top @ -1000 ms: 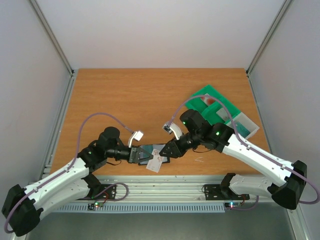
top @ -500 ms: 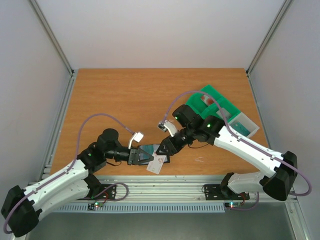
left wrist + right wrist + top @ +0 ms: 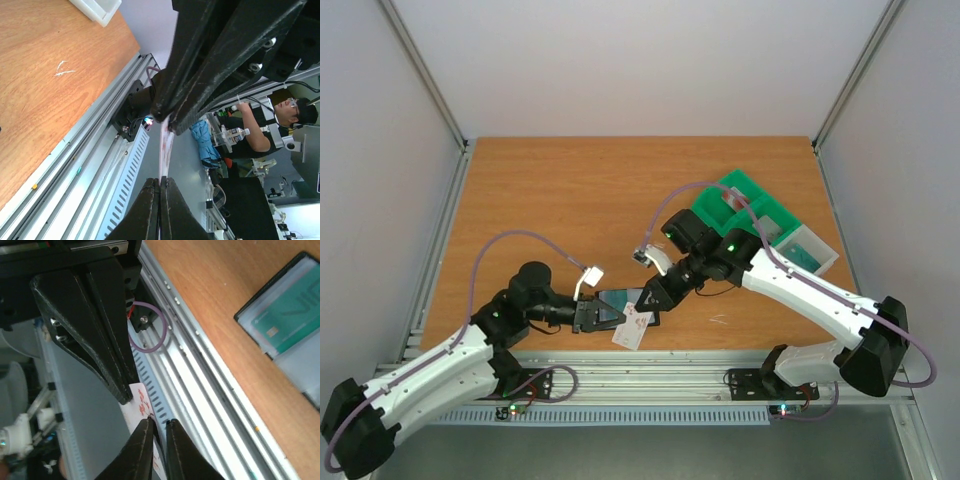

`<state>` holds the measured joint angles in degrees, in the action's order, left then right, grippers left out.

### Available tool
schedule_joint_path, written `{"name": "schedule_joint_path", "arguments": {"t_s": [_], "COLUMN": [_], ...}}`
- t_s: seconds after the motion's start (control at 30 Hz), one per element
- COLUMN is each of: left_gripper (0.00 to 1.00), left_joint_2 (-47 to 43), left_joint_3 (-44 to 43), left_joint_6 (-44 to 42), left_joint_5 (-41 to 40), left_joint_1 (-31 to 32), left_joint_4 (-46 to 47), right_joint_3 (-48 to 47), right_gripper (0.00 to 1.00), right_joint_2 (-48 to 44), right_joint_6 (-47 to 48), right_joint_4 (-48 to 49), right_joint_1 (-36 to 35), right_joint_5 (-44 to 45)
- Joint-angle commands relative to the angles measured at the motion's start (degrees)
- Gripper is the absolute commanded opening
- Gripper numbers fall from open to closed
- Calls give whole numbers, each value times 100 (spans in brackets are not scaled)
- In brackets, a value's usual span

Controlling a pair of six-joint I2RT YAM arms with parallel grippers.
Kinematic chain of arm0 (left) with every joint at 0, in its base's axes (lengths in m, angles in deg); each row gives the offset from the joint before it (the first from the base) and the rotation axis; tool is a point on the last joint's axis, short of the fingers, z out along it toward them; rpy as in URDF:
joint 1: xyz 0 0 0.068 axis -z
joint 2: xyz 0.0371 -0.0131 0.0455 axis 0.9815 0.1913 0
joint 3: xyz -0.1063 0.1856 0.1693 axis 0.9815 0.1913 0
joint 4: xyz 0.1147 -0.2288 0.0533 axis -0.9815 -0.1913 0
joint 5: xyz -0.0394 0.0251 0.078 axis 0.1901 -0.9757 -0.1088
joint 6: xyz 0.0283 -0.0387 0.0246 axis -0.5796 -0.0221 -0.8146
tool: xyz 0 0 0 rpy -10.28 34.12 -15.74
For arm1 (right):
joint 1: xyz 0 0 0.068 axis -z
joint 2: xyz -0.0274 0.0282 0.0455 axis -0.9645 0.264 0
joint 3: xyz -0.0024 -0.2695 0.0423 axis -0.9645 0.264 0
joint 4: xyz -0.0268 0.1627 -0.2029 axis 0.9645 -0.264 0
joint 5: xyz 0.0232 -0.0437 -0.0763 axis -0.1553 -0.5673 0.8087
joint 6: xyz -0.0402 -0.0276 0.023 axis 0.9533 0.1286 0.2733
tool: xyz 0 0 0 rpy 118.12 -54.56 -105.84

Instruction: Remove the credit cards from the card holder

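Pale card (image 3: 632, 332) | L gripper (image 3: 160, 186) pinched shut on it | R gripper (image 3: 159, 432) near-closed round it, grip unclear

Both arms reach inward and low, elbows out, tips almost meeting. The left gripper (image 3: 603, 314) is clamped tight on a card (image 3: 632, 330). The right gripper (image 3: 645, 305) is closing on the same card, its 2 fingers nearly together.

Smooth wooden table (image 3: 570, 200), glossy plastic card (image 3: 633, 330), green plastic tray (image 3: 748, 192).
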<state>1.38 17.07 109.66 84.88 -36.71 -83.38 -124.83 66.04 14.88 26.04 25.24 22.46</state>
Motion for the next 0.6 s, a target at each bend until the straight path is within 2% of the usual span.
{"name": "schedule_joint_path", "arguments": {"t_s": [0.0,0.3,0.5,0.57], "left_gripper": [0,1,43,60], "left_joint_2": [-130,-463,-555,-613], "left_joint_3": [78,85,-171,-279], "left_joint_6": [73,-71,-159,-249], "left_joint_5": [36,-250,-698,-947], "left_joint_1": [26,24,20,20], "left_joint_4": [419,163,-627,-959], "right_joint_3": [-26,271,344,407], "right_gripper": [7,1,1,1], "right_joint_2": [-147,-167,-260,-327], "right_joint_6": [77,-95,-477,-651], "right_joint_4": [119,478,756,858], "right_joint_1": [57,74,309,464], "right_joint_5": [-586,-1158,-1034,-935]}}
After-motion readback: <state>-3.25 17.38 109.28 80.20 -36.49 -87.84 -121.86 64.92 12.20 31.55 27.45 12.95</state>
